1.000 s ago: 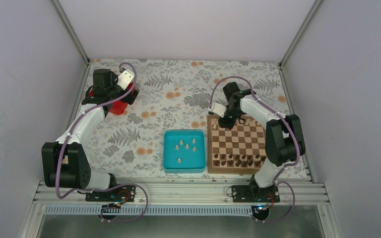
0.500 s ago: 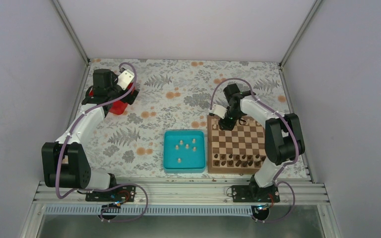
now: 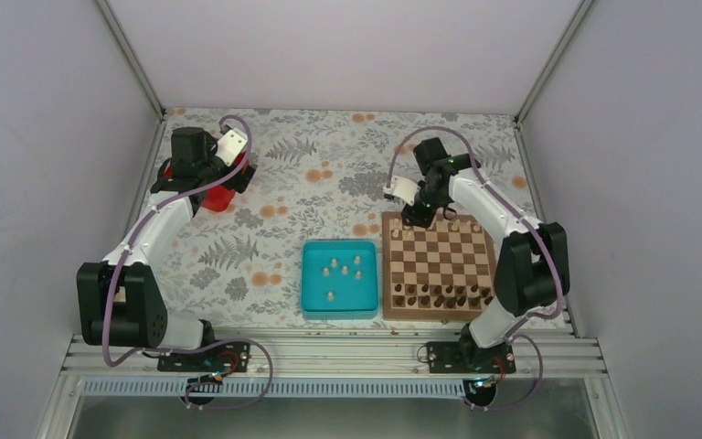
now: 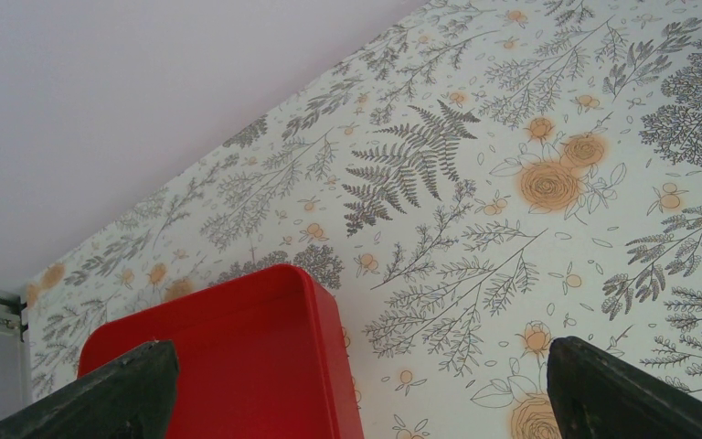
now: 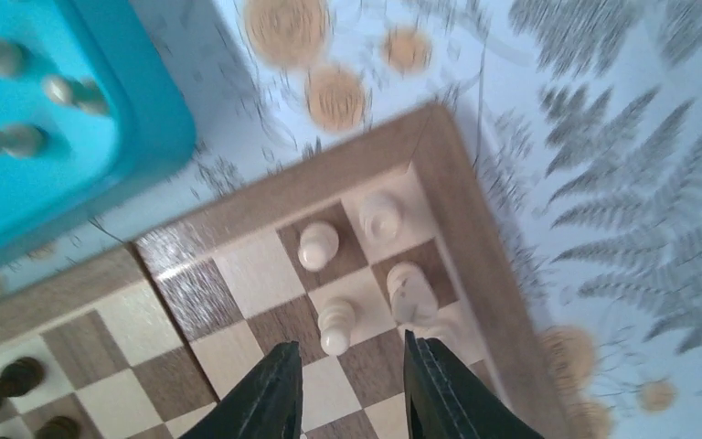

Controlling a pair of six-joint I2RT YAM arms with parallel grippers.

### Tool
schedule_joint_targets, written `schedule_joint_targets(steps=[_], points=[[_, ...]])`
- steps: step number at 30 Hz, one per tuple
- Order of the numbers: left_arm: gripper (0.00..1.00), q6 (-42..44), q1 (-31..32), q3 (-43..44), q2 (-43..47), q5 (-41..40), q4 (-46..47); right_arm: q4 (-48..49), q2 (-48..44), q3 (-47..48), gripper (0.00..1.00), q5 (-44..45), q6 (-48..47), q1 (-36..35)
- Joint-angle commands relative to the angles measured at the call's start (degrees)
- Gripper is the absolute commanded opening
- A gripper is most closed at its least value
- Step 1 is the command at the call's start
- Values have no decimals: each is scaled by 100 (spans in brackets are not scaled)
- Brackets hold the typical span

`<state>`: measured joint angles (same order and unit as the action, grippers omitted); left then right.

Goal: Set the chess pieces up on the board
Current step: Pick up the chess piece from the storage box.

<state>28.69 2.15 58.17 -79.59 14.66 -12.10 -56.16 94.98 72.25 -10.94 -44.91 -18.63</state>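
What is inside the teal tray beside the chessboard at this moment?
Six pale chess pieces sit apart on the floor of the teal tray. Nothing covers the tray from above; the right wrist view shows only one corner, blurred.

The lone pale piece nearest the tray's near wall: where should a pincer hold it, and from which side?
Likely from straight above, closing across its narrow body. The piece sits apart from the other five and off the tray walls, so there is room on either side. Whether it stands or lies is too small to tell.
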Motion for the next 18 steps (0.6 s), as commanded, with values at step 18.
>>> schedule_joint_targets(steps=[18], points=[[100,-65,22,31,166,33,37,-453,1001,1296,34,59,430,-3027]])
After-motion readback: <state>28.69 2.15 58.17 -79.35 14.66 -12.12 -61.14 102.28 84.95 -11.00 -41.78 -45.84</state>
